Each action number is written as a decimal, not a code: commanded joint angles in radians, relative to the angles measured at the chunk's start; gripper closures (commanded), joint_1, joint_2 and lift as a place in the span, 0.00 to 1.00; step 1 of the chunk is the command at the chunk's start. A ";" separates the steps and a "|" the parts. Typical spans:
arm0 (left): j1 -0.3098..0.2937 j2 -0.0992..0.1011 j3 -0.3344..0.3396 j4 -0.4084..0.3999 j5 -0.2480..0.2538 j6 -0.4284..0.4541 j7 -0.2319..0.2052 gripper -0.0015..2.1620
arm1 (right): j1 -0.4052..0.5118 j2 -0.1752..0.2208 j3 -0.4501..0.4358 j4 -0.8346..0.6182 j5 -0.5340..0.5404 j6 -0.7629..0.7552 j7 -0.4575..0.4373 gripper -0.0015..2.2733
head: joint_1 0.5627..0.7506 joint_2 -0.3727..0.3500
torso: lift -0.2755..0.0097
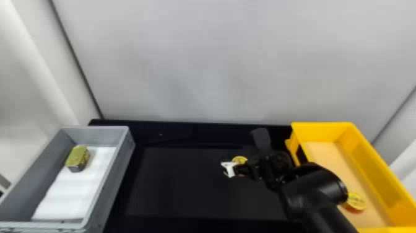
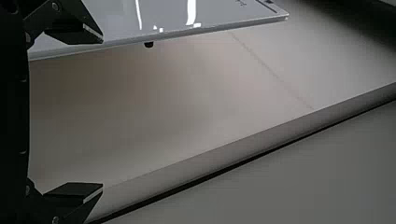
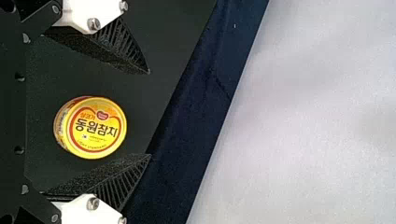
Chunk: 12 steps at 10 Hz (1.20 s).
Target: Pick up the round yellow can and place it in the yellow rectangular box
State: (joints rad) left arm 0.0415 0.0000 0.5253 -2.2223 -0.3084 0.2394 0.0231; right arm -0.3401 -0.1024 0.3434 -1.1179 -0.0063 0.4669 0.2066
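Note:
My right gripper (image 1: 244, 169) is over the right part of the dark work surface, beside the round yellow can (image 1: 240, 160), which it partly covers. Seen from the right wrist, the can (image 3: 95, 128) lies between the spread fingers of the right gripper (image 3: 149, 113), nearer the lower finger, with a gap to the upper one. The yellow rectangular box (image 1: 366, 148) stands on the right and holds another round yellow can (image 1: 356, 201). In the left wrist view, my left gripper (image 2: 102, 114) is open with nothing between its fingers, over a pale surface.
At the left stands a grey bin (image 1: 119, 169) with a white liner and a green-gold rectangular can (image 1: 77, 157). A pale wall rises behind the dark work surface (image 1: 185, 186). The right forearm passes over the near left side of the yellow box.

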 commanded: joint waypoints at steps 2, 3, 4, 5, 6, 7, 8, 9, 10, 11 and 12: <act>-0.002 -0.003 -0.002 0.003 0.000 -0.002 0.001 0.07 | -0.010 0.003 -0.006 0.055 0.000 -0.002 -0.022 0.09 | 0.66 0.53 | 0.77; -0.002 -0.003 -0.002 0.003 0.000 -0.003 0.001 0.07 | -0.017 0.003 -0.006 0.069 0.000 -0.003 -0.029 0.09 | 0.66 0.53 | 0.77; -0.002 -0.003 -0.002 0.003 0.000 -0.003 0.001 0.07 | -0.022 0.003 -0.007 0.076 0.000 -0.003 -0.035 0.09 | 0.66 0.53 | 0.77; -0.002 -0.003 -0.002 0.003 0.000 -0.003 0.001 0.07 | -0.022 0.003 -0.010 0.078 0.000 -0.005 -0.042 0.09 | 0.66 0.53 | 0.77; -0.002 -0.003 -0.003 0.001 0.000 -0.003 0.001 0.07 | -0.022 0.001 -0.013 0.081 -0.001 -0.003 -0.042 0.09 | 0.66 0.53 | 0.77; 0.000 -0.003 -0.002 0.001 0.000 -0.003 0.001 0.07 | -0.019 0.001 -0.012 0.082 -0.003 0.000 -0.042 0.09 | 0.66 0.53 | 0.77; 0.000 -0.003 0.000 0.001 0.000 -0.003 0.001 0.07 | -0.013 0.000 -0.010 0.082 -0.007 0.000 -0.042 0.09 | 0.66 0.53 | 0.77; 0.000 -0.003 0.000 0.000 0.000 -0.003 0.001 0.07 | -0.005 0.000 -0.009 0.081 -0.009 0.000 -0.042 0.09 | 0.66 0.53 | 0.77; 0.000 -0.003 0.003 0.000 0.000 -0.003 0.001 0.07 | 0.003 0.000 -0.007 0.079 -0.014 0.000 -0.042 0.09 | 0.66 0.53 | 0.77; 0.001 -0.003 0.001 0.000 0.000 -0.003 0.001 0.07 | 0.007 0.000 -0.006 0.079 -0.015 0.001 -0.042 0.10 | 0.66 0.53 | 0.77; 0.001 -0.003 0.001 0.000 0.000 -0.003 0.001 0.07 | 0.009 0.000 -0.006 0.079 -0.015 0.003 -0.042 0.10 | 0.66 0.53 | 0.77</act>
State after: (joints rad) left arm 0.0426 0.0000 0.5262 -2.2228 -0.3083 0.2363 0.0245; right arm -0.3362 -0.1029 0.3362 -1.0378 -0.0204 0.4678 0.1641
